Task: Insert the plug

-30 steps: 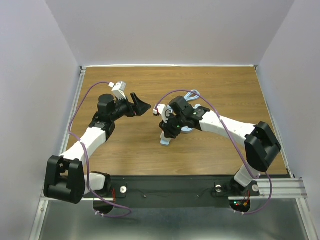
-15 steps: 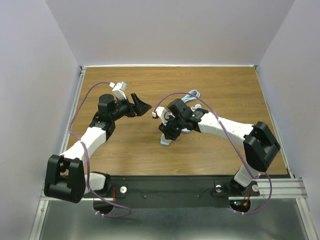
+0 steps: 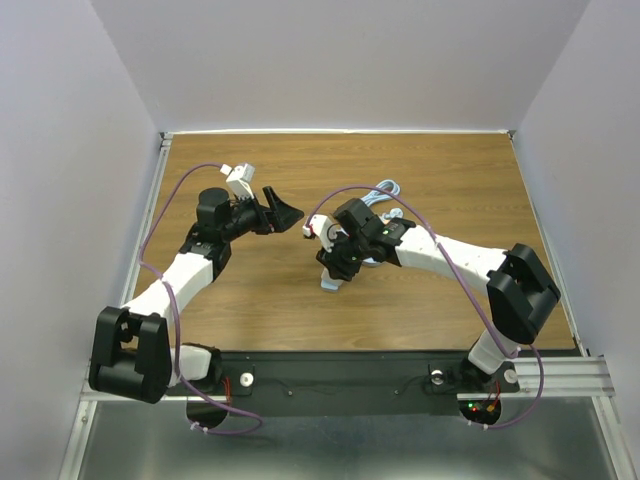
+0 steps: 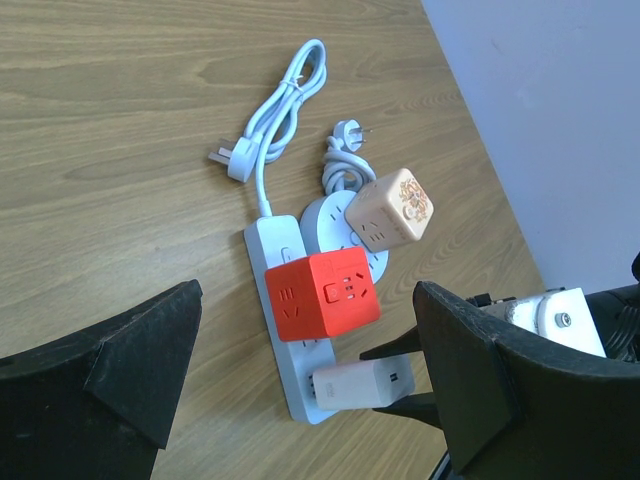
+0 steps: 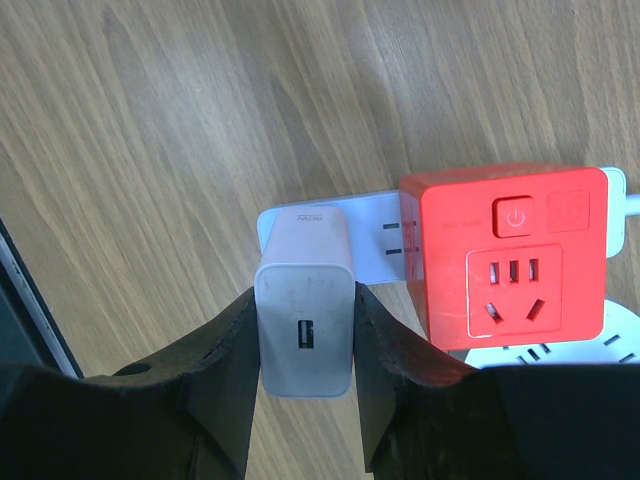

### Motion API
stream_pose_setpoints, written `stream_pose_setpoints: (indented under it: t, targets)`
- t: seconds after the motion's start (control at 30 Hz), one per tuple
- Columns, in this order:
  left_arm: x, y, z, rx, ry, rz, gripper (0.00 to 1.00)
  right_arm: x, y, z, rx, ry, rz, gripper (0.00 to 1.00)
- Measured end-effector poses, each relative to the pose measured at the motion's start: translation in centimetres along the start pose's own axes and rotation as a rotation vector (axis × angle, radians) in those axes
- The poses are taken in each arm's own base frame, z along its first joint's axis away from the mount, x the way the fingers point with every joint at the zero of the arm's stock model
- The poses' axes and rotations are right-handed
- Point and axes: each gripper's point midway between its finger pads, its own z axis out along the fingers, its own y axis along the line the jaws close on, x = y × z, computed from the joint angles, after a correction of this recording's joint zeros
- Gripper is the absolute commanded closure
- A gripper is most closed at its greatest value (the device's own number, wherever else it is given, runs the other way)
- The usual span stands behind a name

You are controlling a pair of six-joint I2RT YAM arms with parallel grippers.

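My right gripper point(image 5: 305, 330) is shut on a white USB charger plug point(image 5: 305, 345), its fingers point(image 5: 215, 370) on both sides. The charger stands on the end of the white power strip point(image 5: 375, 235), its prongs hidden. A red cube adapter point(image 5: 505, 255) sits on the strip beside it. In the left wrist view the charger point(image 4: 360, 385) lies against the strip point(image 4: 275, 240) below the red cube point(image 4: 322, 295). My left gripper point(image 4: 305, 300) is open and empty, held above the table to the left point(image 3: 283, 212) of the right gripper point(image 3: 340, 262).
A beige cube adapter point(image 4: 393, 208) sits on a round white socket point(image 4: 325, 215) beside the strip. The strip's white cable and plug point(image 4: 275, 115) loop toward the far side of the wooden table point(image 3: 450, 180). White walls surround the table.
My right gripper with the charger has shifted slightly left, staying over the strip's end. The left arm has hardly moved.
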Motion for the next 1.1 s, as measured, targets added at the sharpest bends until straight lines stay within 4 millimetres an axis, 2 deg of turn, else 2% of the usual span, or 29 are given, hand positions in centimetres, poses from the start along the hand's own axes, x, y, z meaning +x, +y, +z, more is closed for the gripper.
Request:
stream_pose_setpoints:
  t: [0.63,1.1]
  targets:
    - [0.08,-0.35,0.14,0.025,0.006,-0.003,0.03,0.43,-0.64,-0.15,0.040,0.022,-0.003,1.00]
    - [0.28,-0.27,0.33,0.031,0.014,-0.008,0.04,-0.36,-0.31,0.47,0.026,0.044,-0.035,1.00]
